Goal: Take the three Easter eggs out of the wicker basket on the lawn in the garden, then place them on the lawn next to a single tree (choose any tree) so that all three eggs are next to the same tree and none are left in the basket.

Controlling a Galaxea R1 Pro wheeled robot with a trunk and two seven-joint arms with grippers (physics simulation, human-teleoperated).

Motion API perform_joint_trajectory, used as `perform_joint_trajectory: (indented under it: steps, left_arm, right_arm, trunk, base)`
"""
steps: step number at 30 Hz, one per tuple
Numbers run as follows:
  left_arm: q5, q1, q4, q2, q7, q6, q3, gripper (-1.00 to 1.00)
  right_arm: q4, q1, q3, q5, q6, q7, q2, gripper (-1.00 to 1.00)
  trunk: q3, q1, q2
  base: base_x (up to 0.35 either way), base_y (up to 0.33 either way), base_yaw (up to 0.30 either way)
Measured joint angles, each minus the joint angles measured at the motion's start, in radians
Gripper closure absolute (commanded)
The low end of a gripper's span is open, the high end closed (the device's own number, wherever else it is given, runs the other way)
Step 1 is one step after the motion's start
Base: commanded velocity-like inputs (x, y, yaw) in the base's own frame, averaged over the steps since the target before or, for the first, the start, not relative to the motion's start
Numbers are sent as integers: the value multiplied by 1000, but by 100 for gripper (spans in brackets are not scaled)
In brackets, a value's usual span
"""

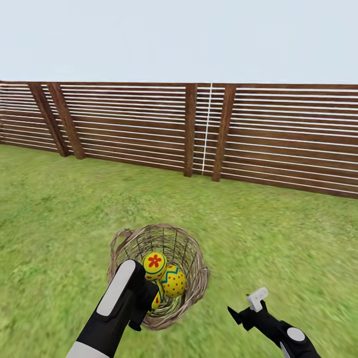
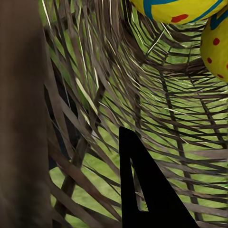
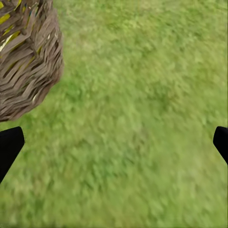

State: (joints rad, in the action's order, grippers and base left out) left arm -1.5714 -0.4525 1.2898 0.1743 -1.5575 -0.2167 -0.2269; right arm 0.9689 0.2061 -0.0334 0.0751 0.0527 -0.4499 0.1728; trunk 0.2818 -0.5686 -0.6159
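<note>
While three eggs [image 1: 171, 280] sit in one basket [image 1: 194, 258], left gripper [image 1: 149, 298] gripping its wall, spread unclear, right gripper [image 1: 248, 311] wide.

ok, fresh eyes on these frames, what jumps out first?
The bright yellow Easter eggs piled in the wicker basket held above the lawn, low and centre in the head view. The left arm grips the basket's wall beside them; its wrist view shows woven twigs with eggs close by. The right gripper hangs open over grass to the basket's right, and a brown slat fence spans the background.
</note>
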Motion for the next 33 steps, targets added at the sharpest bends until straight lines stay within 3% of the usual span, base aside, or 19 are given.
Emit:
perform_joint_trajectory:
  steps: [11,17,33]
  left_arm:
    - [0,1,1,0,0,-1,0,100]
    - [0,0,0,0,0,-1,0,100]
    - [0,0,0,0,-2,-2,3,100]
  right_arm:
    - [1,0,0,0,0,0,0,-100]
    - [5,0,0,-1,0,-1,0,-100]
    - [3,1,-1,0,0,0,0,-100]
  trunk:
    - [-47,42,77]
    - [-50,42,78]
    - [-50,42,78]
  base:
    - [0,0,217]
    - [0,0,83]
    - [0,0,282]
